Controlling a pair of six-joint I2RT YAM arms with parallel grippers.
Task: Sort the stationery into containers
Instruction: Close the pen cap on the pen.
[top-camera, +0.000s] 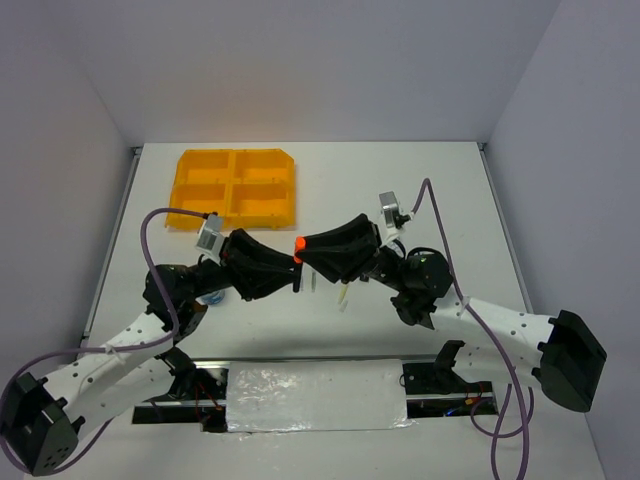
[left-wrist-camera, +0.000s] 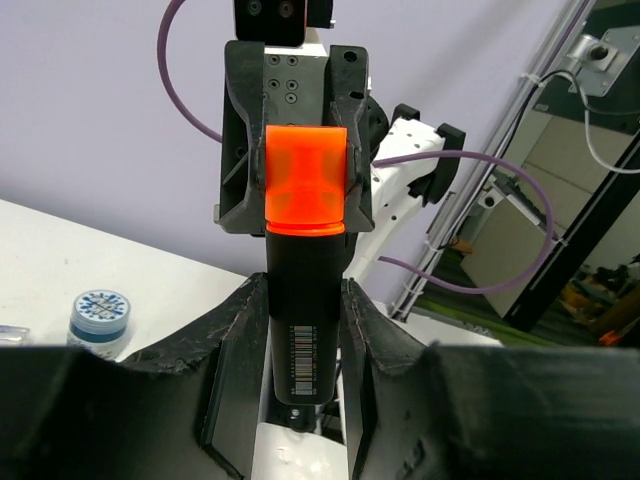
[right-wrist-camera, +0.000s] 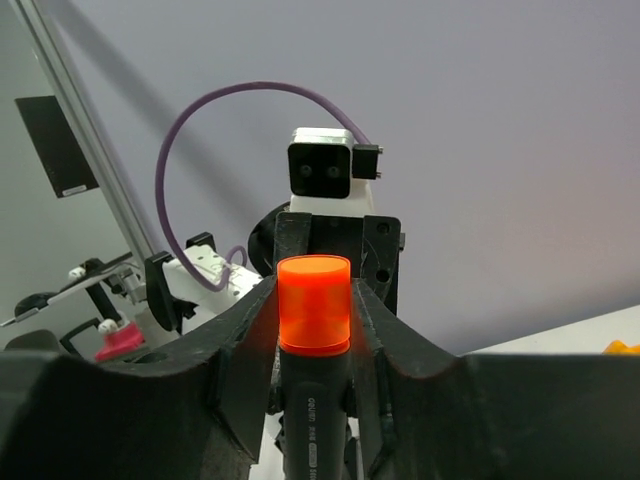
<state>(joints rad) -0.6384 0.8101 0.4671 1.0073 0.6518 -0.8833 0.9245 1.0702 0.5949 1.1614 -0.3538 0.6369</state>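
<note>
Top external view: left gripper (top-camera: 288, 266) and right gripper (top-camera: 312, 258) both clamp one orange-capped marker (top-camera: 299, 262) upright above the table (top-camera: 430, 185); likely a hand-over, right must release so left can reach the tray (top-camera: 186, 190)

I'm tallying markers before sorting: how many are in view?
1: the orange-capped marker, held upright at the centre between the left gripper, on its body, and the right gripper, at its cap. Others may be hidden beneath them.

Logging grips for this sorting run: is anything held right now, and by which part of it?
One orange-capped black marker is held by both: the left tool grips its black barrel, and the right tool clamps the orange cap.
</note>
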